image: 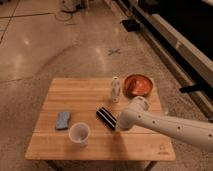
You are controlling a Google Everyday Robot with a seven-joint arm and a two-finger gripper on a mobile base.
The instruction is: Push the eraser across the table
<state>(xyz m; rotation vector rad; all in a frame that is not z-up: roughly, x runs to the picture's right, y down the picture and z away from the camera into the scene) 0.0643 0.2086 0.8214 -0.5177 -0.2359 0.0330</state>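
Black oblong eraser (106, 118) lying flat, angled, mid-table, closed gripper (119, 125) at its right end, light slatted wooden table (80, 92).

Black eraser (106, 118) with a pale stripe; light wooden slatted table (75, 95); blue pad (63, 120); white cup (79, 133); orange-red bowl (138, 84); white gripper (120, 122) over the table's middle.

The gripper (119, 123) is hidden behind the arm's white wrist (131, 116); the eraser's (105, 118) right end is covered.

One eraser (106, 119), one cup (79, 133), one bottle (115, 89).
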